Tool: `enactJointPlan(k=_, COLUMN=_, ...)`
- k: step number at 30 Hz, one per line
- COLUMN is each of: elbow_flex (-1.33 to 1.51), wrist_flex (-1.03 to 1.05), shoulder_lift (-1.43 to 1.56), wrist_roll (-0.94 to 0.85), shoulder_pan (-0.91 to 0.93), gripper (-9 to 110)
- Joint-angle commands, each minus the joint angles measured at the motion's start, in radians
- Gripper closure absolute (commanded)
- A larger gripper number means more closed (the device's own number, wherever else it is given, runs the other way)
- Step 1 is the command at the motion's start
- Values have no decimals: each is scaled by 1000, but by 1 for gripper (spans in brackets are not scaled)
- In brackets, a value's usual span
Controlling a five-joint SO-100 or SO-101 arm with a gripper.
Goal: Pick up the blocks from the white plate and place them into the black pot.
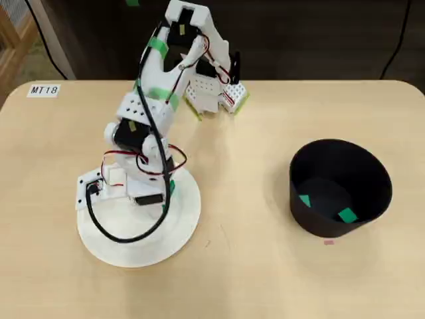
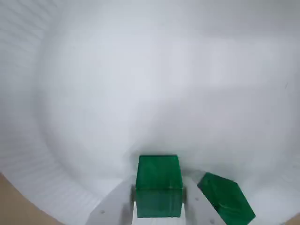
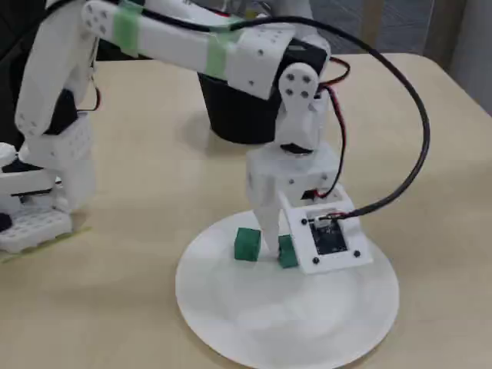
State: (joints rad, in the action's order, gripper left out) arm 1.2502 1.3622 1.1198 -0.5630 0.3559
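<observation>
- In the overhead view the white plate (image 1: 189,222) lies on the left part of the table (image 1: 252,266), and the arm (image 1: 149,113) reaches over it from the far edge.
- The arm covers the middle of the plate in this view, so the blocks on it are partly hidden there.
- A label (image 1: 44,90) with the text "MT18" is at the far left corner of the table.
- To the right, well apart from the plate, stands the black pot (image 1: 340,188).
- Two green blocks lie at the bottom of the pot, one on the left (image 1: 305,200) and one nearer the front wall (image 1: 347,214).
- In the fixed view the gripper (image 3: 278,246) points down and reaches the plate (image 3: 254,330).
- A loose block (image 3: 247,244) sits on the plate just beside the gripper, on its left in this view.
- A second block (image 3: 287,251) is at the fingertips, partly hidden by the wrist camera housing.
- The pot (image 3: 238,115) is behind the arm in this view, mostly covered.
- In the wrist view the plate (image 2: 140,84) fills almost all the picture.
- At the bottom centre the held block (image 2: 158,185) sits between the two white fingers (image 2: 115,206), which press on its left and right sides, so the gripper is closed narrow on this block.
- To the right of it the other block (image 2: 226,197) lies tilted on the plate, near the held one; I cannot tell if it touches the right finger.
</observation>
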Motion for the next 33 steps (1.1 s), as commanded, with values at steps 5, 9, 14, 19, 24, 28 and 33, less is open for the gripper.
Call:
enactJointPlan(k=5, elbow_flex=-41, wrist_flex=-235, shoulder_lift=302, wrist_roll=229, shoulder_pan=31, gripper=104)
enactJointPlan(k=9, elbow_flex=-49, wrist_flex=-285, shoulder_lift=436, wrist_roll=365, shoulder_pan=-17, gripper=104)
enactJointPlan(k=14, elbow_flex=-32, wrist_flex=-219, shoulder_lift=584, wrist_roll=414, shoulder_pan=-229, gripper=104)
enactJointPlan(k=19, elbow_flex=-20, wrist_flex=-153, shoulder_lift=687, wrist_roll=414, shoulder_pan=-505, gripper=104)
enactJointPlan(k=24, elbow_flex=60, wrist_flex=-156, shoulder_lift=775, wrist_roll=446, shoulder_pan=-750, gripper=104)
enactJointPlan(k=28, elbow_flex=319, wrist_flex=-319, shoulder_lift=923, wrist_roll=515, shoulder_pan=-905, gripper=104)
enactJointPlan(k=33, elbow_flex=652, wrist_flex=-531, shoulder_lift=1055, wrist_roll=578, shoulder_pan=-1020, gripper=104)
